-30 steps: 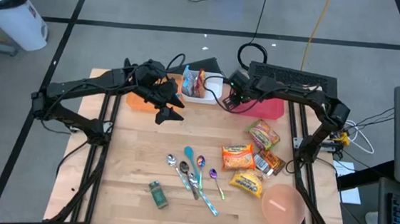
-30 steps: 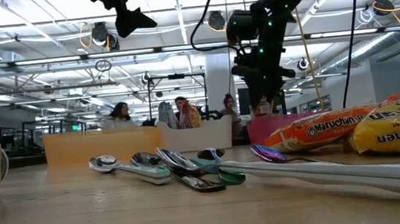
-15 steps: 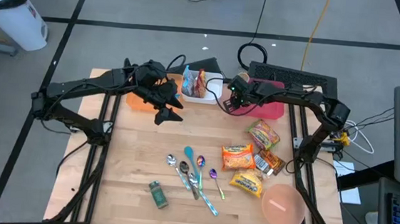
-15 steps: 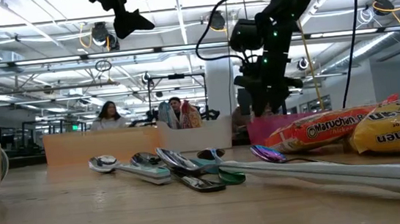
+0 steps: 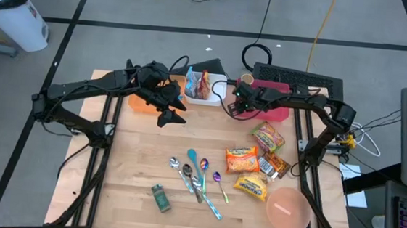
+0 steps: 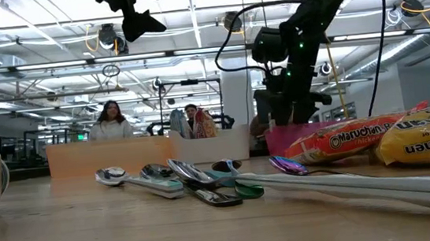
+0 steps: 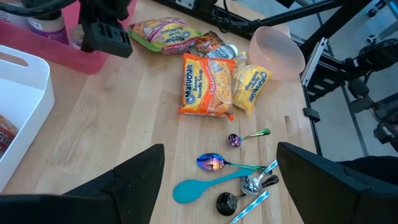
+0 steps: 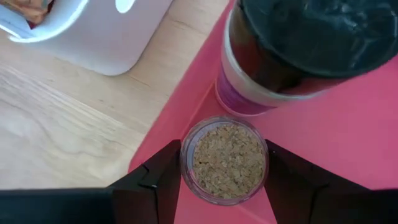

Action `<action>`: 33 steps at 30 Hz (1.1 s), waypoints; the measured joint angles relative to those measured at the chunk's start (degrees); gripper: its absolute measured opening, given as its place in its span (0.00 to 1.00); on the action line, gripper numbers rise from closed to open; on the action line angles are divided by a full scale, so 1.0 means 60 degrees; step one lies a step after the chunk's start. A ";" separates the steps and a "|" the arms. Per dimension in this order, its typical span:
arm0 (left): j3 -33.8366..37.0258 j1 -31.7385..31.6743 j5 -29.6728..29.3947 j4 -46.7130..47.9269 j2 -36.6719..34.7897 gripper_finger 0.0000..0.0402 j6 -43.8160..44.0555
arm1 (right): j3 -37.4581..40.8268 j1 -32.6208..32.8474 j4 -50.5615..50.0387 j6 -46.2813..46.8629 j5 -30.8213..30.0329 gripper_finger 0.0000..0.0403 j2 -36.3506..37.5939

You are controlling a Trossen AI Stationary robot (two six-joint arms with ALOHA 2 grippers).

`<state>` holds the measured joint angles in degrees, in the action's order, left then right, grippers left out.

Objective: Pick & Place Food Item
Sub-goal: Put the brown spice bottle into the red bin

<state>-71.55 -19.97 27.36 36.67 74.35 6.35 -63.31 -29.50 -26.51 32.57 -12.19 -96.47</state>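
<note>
Right gripper (image 8: pixel 224 186): fingers clamped on either side of a small glass spice jar (image 8: pixel 227 158), inside the pink bin (image 8: pixel 348 149), just beside a dark-lidded jar (image 8: pixel 298 50). Left gripper (image 5: pixel 171 111): fingers apart, empty, hanging above the table (image 5: pixel 134 167), beside the white bin (image 5: pixel 208 96).

A: Any readable text?
B: Yes, on the ramen packs. Low view: orange noodle packet (image 6: pixel 351 138) reads "Maruchan"; yellow packet (image 6: pixel 426 138) beside it reads "Ramen", rest cut off.
A: Left wrist view?
B: Same orange packet (image 7: pixel 206 85) on the table shows "Maruchan Ramen Noodle Soup" and "Chicken". Yellow one (image 7: pixel 250 85) has print too small to read.
A: Other labels?
B: Other wrappers, jars: nothing legible.
</note>
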 joint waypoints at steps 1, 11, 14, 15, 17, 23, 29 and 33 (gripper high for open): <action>0.0000 0.0000 0.0001 0.0000 0.0000 0.79 0.0001 | 0.0054 -0.0002 0.0041 0.0021 -0.0008 0.44 0.0000; 0.0000 0.0000 0.0002 0.0000 0.0000 0.79 0.0004 | 0.0113 -0.0023 0.0354 0.0013 -0.0231 0.44 0.0004; 0.0000 0.0000 0.0002 0.0000 0.0000 0.79 0.0004 | 0.0113 -0.0028 0.0383 0.0009 -0.0223 0.44 0.0004; 0.0000 0.0000 0.0002 0.0000 0.0000 0.79 0.0004 | 0.0113 -0.0028 0.0390 0.0009 -0.0222 0.44 0.0004; 0.0000 0.0000 0.0002 0.0000 0.0000 0.79 0.0007 | 0.0113 -0.0028 0.0394 0.0002 -0.0222 0.44 0.0004; 0.0000 0.0000 0.0006 0.0000 0.0000 0.79 0.0018 | 0.0113 -0.0083 0.0420 0.0002 -0.0229 0.44 0.0004; 0.0000 0.0000 0.0006 -0.0004 0.0000 0.79 0.0036 | 0.0113 -0.0274 0.0339 0.0178 -0.0219 0.44 0.0004; 0.0000 0.0000 0.0006 -0.0004 0.0000 0.79 0.0040 | 0.0113 -0.0279 0.0376 0.0213 -0.0223 0.44 0.0004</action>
<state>-71.55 -19.97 27.40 36.64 74.35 6.59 -62.63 -31.18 -24.25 33.84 -13.52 -96.44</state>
